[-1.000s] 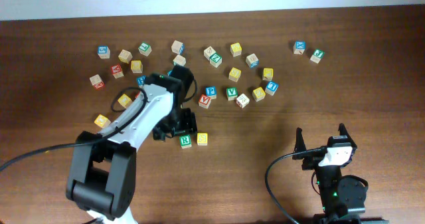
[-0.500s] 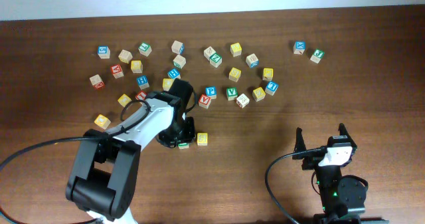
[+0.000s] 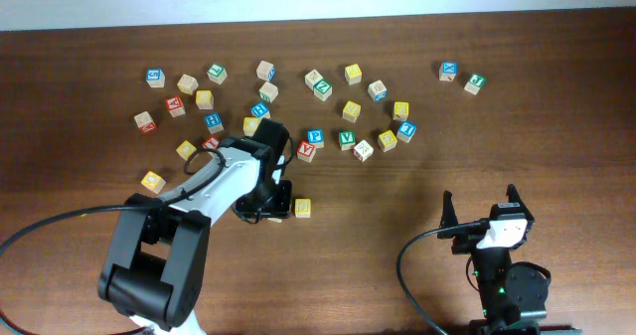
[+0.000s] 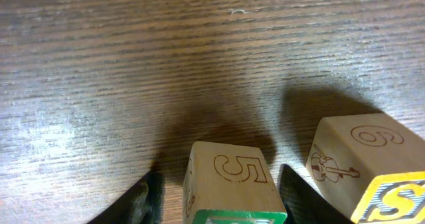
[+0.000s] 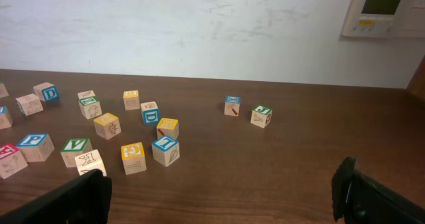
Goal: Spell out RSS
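My left gripper (image 3: pixel 270 204) is low on the table, and its open fingers (image 4: pixel 219 187) straddle a wooden block with a green top face and a "5" on its side (image 4: pixel 229 167). A gap shows on the left side of the block. In the overhead view this block is hidden under the gripper. A yellow S block (image 3: pixel 302 208) stands just right of it and also shows in the left wrist view (image 4: pixel 362 161). My right gripper (image 3: pixel 482 204) is open and empty near the front right, and its fingers show in the right wrist view (image 5: pixel 219 191).
Many letter blocks lie scattered across the back of the table, among them a red block (image 3: pixel 307 151), a green V block (image 3: pixel 346 138), a blue block (image 3: pixel 449 71) and a green block (image 3: pixel 475 83). The white wall lies behind the table.
My left gripper has moved toward the front and down over the green R block beside the yellow S block, covering it from above. The right arm has not moved.
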You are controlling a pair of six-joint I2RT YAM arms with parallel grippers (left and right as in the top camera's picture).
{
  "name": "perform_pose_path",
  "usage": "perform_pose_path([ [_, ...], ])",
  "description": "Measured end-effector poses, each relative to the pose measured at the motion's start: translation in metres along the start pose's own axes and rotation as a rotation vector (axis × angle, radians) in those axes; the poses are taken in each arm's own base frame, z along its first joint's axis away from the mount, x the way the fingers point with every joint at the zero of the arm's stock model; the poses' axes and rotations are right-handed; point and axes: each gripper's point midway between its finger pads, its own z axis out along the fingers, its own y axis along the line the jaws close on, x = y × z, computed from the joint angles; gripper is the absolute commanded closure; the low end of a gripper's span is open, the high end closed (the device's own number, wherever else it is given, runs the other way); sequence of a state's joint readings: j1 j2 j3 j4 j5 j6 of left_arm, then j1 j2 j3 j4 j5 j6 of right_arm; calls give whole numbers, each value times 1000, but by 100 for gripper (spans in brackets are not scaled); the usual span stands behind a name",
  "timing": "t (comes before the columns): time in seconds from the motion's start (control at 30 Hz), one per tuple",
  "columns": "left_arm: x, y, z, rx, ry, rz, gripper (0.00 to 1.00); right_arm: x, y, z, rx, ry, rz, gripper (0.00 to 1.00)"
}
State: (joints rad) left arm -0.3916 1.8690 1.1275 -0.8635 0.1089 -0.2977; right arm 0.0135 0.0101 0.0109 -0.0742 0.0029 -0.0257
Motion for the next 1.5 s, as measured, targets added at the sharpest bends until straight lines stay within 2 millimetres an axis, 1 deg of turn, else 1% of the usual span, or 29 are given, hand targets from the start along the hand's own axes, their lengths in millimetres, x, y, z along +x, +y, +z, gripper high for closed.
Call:
perform_pose_path([
  [0.03,0,0,0,0,-1,8,71,0,0,0,0,0,-1,2],
  [0.1,-4,-1,0,5,-18,21,71,0,0,0,0,0,-1,2],
  [0.23,-5,-2,0,7,-21,1,73,0,0,0,0,0,0,2],
  [0.27,-8,-5,0,24,-30,-5,70,0,0,0,0,0,-1,2],
  [0.33,-12,-11,0,55,-45,-9,68,0,0,0,0,0,0,2],
  [0.37,-13,-12,0,63,-48,-16,63,0,0,0,0,0,-1,2],
  [0.4,-12,-13,-1,69,-45,-26,52,0,0,0,0,0,-1,2],
  [0.47,-12,-15,-1,79,-42,-35,51,0,0,0,0,0,0,2],
  [0.53,-12,-15,-1,82,-42,-37,48,0,0,0,0,0,0,2],
  [0.57,-12,-16,-1,85,-42,-37,49,0,0,0,0,0,0,2],
  [0.63,-12,-17,-1,89,-42,-37,53,0,0,0,0,0,0,2],
  [0.67,-12,-17,-2,88,-40,-41,54,0,0,0,0,0,0,2],
  [0.77,-11,-16,-3,86,-33,-42,52,0,0,0,0,0,0,2],
  [0.83,-21,-20,-18,90,-44,-42,50,0,0,0,0,0,0,2],
  [0.87,-33,-22,-35,97,-67,-49,47,0,0,0,0,1,0,2],
  [0.9,-45,-23,-50,103,-99,-55,47,0,0,0,0,0,0,2],
  [0.93,-48,-21,-59,99,-101,-62,46,0,0,0,0,0,0,2],
  [0.97,-51,-19,-79,89,-88,-78,45,0,0,0,0,0,0,2],
  [1.0,-60,-21,-99,99,-122,-79,46,0,0,0,0,0,0,2],
  [1.03,-63,-25,-115,119,-131,-77,46,0,0,0,0,0,0,2],
  [1.07,-58,-31,-118,132,-112,-81,45,0,0,0,0,0,0,2],
  [1.1,-45,-47,-114,131,-75,-60,45,0,0,0,0,0,0,2],
  [1.13,-41,-54,-109,122,-72,-73,44,0,0,0,0,1,-1,2],
  [1.17,-34,-67,-99,95,-76,-97,43,0,0,0,0,0,0,2],
  [1.23,-13,-92,-70,33,-74,-152,41,0,0,0,0,0,-1,2],
  [1.27,-5,-97,-59,4,-84,-187,43,0,0,0,0,0,0,2],
  [1.37,-10,-105,-45,-10,-144,-278,42,0,0,0,0,0,0,2],
  [1.47,-9,-96,-29,-83,-157,-340,43,0,0,0,0,0,0,2],
  [1.5,-9,-94,-25,-98,-155,-347,47,0,0,0,0,0,0,2],
])
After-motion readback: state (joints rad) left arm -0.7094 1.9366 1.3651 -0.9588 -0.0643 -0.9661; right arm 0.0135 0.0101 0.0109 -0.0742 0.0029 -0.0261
